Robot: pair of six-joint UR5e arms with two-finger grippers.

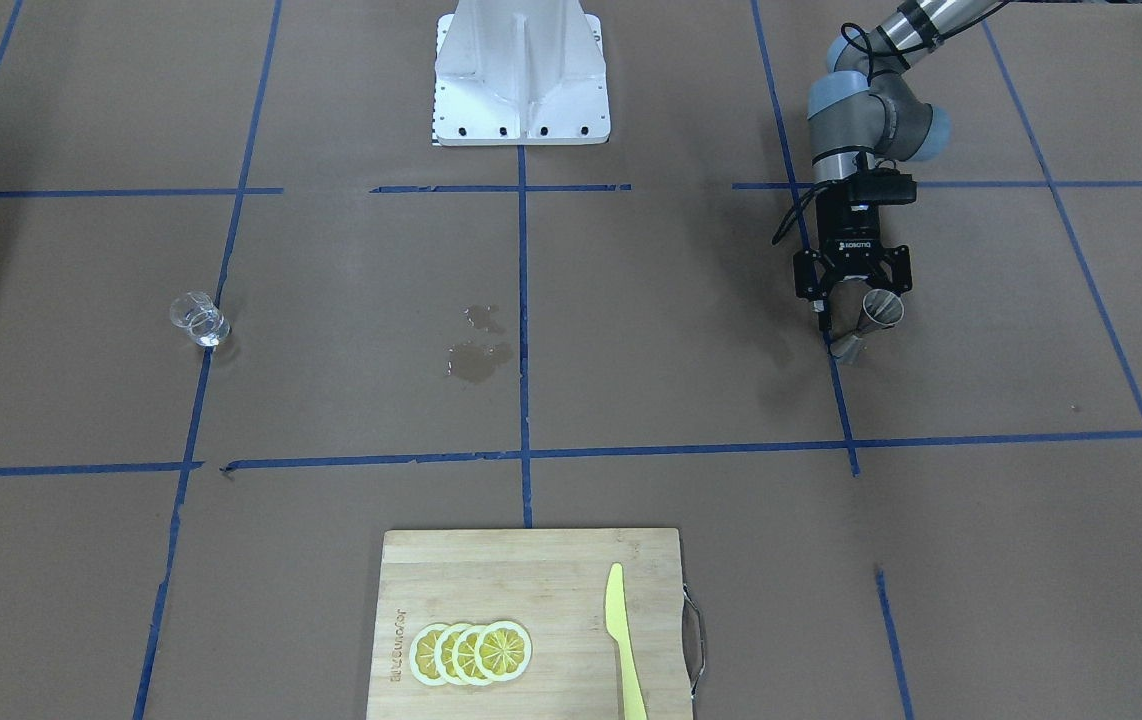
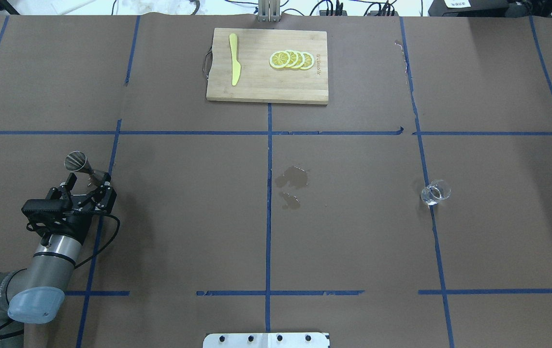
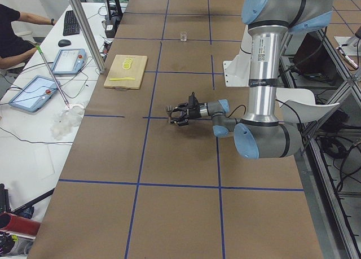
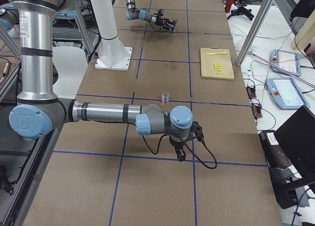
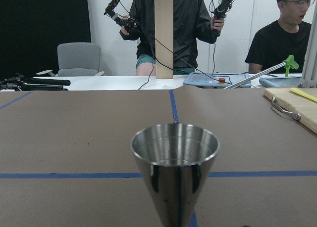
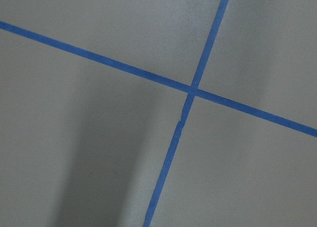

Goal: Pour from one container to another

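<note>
The steel jigger [image 1: 869, 322] [image 2: 82, 168] stands upright on the table on the robot's left side. My left gripper [image 1: 861, 312] [image 2: 87, 180] is low over the table and open, one finger on each side of the jigger's lower part. Its wrist view shows the jigger [image 5: 174, 162] close and centred, with an empty bowl. The clear glass cup [image 1: 199, 320] [image 2: 435, 192] stands alone on the right side, far from both arms. My right gripper [image 4: 179, 154] shows only in the exterior right view, near the table's end; it is open.
A wooden cutting board [image 2: 256, 87] at the far edge carries lemon slices [image 2: 291, 59] and a yellow knife [image 2: 234, 65]. A wet stain [image 2: 291, 179] marks the paper at the middle. The robot's base [image 1: 521, 75] is at the near edge. One operator stands and another person sits beyond the table.
</note>
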